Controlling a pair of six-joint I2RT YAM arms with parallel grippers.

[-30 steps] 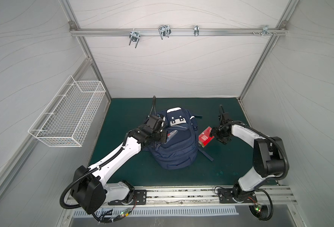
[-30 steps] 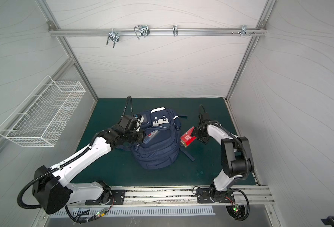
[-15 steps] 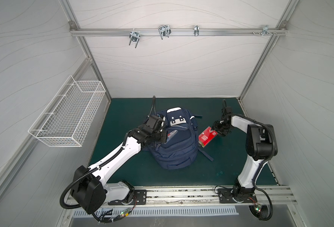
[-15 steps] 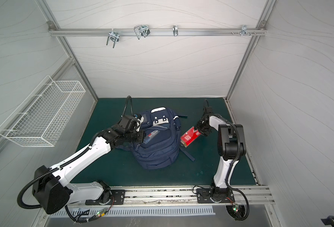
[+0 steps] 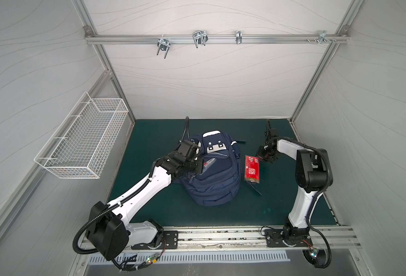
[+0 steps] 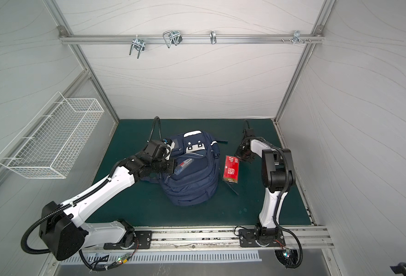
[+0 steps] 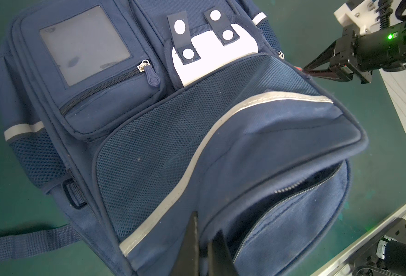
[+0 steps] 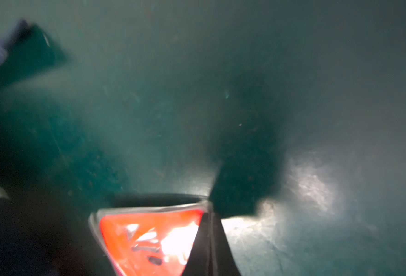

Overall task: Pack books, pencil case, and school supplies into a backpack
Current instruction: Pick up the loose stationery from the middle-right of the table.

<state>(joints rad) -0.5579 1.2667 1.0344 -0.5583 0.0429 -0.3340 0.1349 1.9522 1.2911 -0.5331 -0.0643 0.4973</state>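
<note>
Red book (image 8: pixel 149 239) blurred, cut off

The backpack (image 7: pixel 280 133) under me is matt navy woven cloth, with a coarse mesh panel (image 7: pixel 149 148), a shiny grey reflective stripe (image 7: pixel 299 96) and a bright metal zip slider (image 7: pixel 142 65). My left fingers (image 7: pixel 192 248) are matt black plastic. The red book (image 8: pixel 147 236) wears a glossy, glaring film; the green mat (image 8: pixel 316 95) is dull and scuffed.
</note>
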